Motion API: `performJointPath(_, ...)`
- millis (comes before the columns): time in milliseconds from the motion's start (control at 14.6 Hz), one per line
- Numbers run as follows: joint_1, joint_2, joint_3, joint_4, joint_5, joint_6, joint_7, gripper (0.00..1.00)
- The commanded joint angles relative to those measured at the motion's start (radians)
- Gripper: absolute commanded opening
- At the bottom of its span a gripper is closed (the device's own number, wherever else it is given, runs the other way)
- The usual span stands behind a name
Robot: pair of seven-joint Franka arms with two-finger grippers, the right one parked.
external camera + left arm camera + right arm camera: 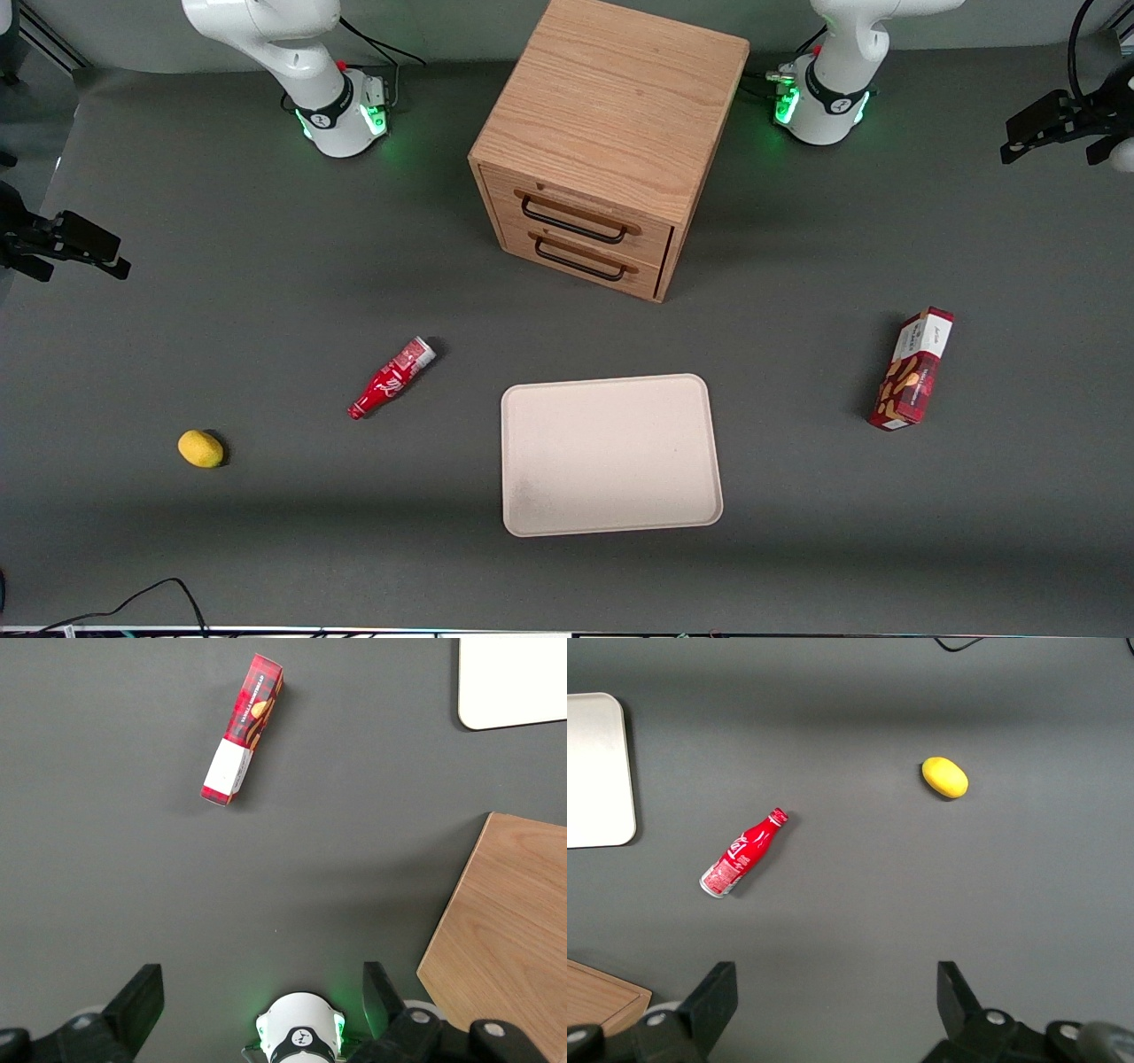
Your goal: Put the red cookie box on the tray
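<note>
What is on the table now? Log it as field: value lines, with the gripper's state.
box: red cookie box lying flat on the table, toward the working arm's end, apart from the tray
tray: tray holds nothing, in front of the cabinet
gripper: left gripper open, high above the table, holding nothing
others: red bottle and lemon, toward the parked arm's end

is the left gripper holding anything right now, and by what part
Nothing is held. The left gripper is open and empty, high above the table; the red cookie box lies untouched on the table, apart from the tray.
</note>
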Motion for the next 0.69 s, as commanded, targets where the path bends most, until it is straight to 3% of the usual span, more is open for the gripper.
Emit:
performJointPath(0,0.002,0.018,-0.001,0.035,0.007,-0.018,0.0,1.0)
performJointPath(137,0.003,0.026,0.002,0.05,0.004,-0.011,0.026,1.0)
performJointPath(344,0.009,0.135,0.056,0.171,0.006,-0.032,0.159,1.0)
performJointPath(618,0.009,0.274,0.105,0.19,0.001,-0.002,0.4,1.0)
